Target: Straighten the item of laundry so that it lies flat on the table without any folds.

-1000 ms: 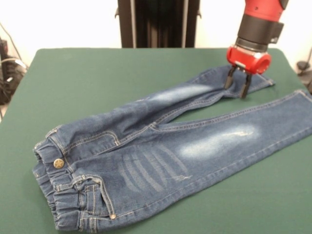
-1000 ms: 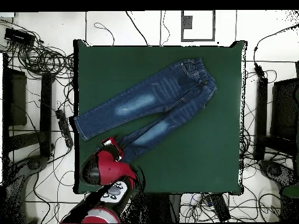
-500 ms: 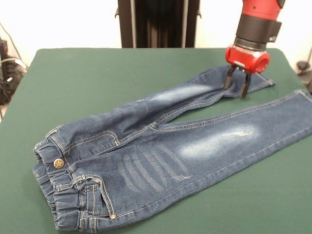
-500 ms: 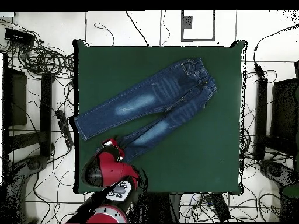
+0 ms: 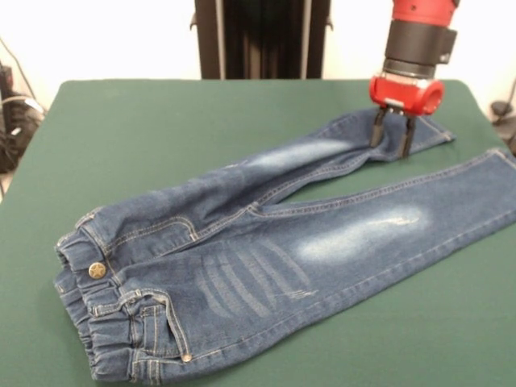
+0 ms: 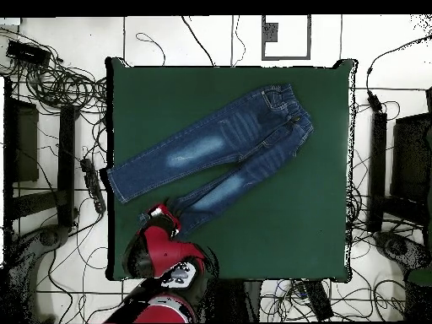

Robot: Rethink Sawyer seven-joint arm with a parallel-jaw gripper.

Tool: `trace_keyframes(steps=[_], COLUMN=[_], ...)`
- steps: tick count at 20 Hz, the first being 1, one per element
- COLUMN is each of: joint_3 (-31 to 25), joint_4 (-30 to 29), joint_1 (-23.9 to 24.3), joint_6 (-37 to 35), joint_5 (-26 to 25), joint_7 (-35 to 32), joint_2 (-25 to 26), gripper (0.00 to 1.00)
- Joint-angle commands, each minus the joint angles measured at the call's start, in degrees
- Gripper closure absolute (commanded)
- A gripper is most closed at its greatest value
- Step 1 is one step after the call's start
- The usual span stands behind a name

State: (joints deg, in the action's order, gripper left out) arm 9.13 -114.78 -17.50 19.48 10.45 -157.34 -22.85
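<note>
Jeans (image 5: 266, 250) lie spread across the bench (image 5: 161, 129), waistband near left, both legs running right. The gripper (image 5: 392, 134) hangs over the far leg's cuff, jaws apart, fingertips touching the cloth. Best lift straight up, dragging nothing.

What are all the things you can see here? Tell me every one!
jeans: one pair, dark blue with pale faded patches, spread out across the table, waistband toward the near left in the front view.
button: one, brass, on the waistband.
table: one, dark green cloth top, under the jeans.
cables: many, black, on the floor around the table in the overhead view.
arm: one, red and black, coming down over the far leg's cuff end.
gripper: one, red body with black fingers, open, holding nothing.
</note>
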Motion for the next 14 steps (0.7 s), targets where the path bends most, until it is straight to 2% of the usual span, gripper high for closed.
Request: trace_keyframes(steps=[1, 9, 14], joint_3=[-12.50, -11.83, -9.37], joint_4=[-7.93, -7.74, -7.69], joint_1=[2.32, 4.65, 4.69], joint_6=[-6.21, -6.46, -6.25], joint_5=[-5.82, -9.59, -11.68], joint_7=[-4.87, -4.07, -2.72], joint_2=[9.99, 10.20, 9.66], gripper=[0.00, 0.00, 0.00])
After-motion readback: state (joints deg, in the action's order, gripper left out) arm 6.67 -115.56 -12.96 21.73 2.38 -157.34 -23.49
